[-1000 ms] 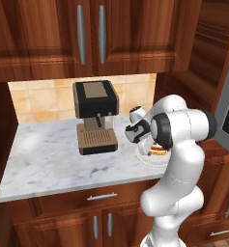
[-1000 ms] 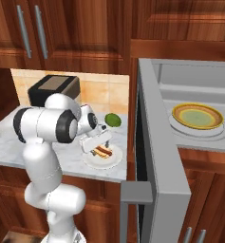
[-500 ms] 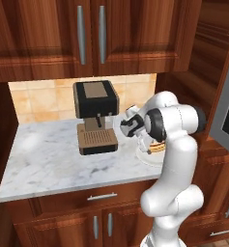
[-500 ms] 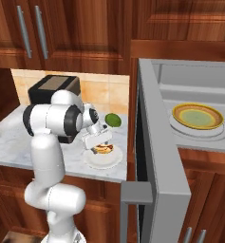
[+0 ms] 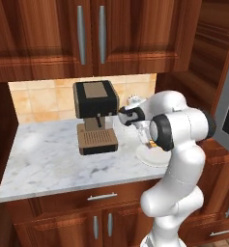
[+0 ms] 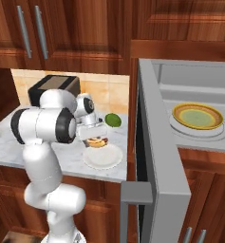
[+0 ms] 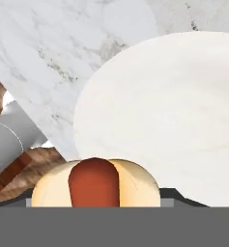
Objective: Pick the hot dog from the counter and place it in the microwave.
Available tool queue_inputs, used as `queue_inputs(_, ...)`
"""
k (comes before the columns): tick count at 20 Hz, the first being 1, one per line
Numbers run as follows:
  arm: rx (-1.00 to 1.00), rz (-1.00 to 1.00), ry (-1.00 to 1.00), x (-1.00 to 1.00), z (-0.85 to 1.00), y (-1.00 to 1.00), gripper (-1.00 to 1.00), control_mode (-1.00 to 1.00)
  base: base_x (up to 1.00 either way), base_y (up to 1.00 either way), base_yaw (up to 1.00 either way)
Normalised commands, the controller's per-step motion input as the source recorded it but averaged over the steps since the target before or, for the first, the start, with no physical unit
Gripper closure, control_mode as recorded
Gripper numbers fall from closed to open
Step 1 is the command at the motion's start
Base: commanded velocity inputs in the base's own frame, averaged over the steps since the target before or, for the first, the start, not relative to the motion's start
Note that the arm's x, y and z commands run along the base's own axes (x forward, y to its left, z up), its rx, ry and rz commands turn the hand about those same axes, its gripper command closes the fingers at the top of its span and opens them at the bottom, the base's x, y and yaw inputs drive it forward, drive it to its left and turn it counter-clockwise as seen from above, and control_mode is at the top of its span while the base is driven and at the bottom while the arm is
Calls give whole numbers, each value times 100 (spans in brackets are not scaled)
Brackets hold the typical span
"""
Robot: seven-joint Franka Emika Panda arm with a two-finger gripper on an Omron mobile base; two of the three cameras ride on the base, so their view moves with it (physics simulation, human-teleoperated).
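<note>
A white robot arm reaches over a marbled counter (image 5: 53, 159) in a wooden kitchen. Its claw (image 6: 97, 139) points down and holds the hot dog (image 6: 98, 141) lifted clear of a white plate (image 6: 103, 157), which lies directly below on the counter. From the hand camera, the hot dog (image 7: 95, 183) sits right at the claw, bun on both sides of the sausage, with the plate (image 7: 174, 111) spread beneath it. A green lime (image 6: 113, 120) rests on the counter just beyond the claw, toward the tiled wall. A black-and-brown coffee machine (image 5: 94, 116) stands behind the arm's far side. To the claw's right, the microwave (image 6: 180, 142) stands with its door (image 6: 154, 156) swung open; a yellow-green plate (image 6: 197, 116) lies inside.
</note>
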Motion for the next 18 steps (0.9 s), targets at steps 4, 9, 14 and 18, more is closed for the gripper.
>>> queue_inputs(4, 3, -1, -15, -100, 90, 94, 100, -100, 0, 0, 0)
queue_inputs(9, 0, 0, -17, -100, 87, 80, 100, -100, 0, 0, 0)
queue_inputs(14, 11, -16, -5, -100, 76, 47, 100, -100, 0, 0, 0)
queue_inputs(18, 12, -44, -9, -100, 67, 43, 100, -100, 0, 0, 0)
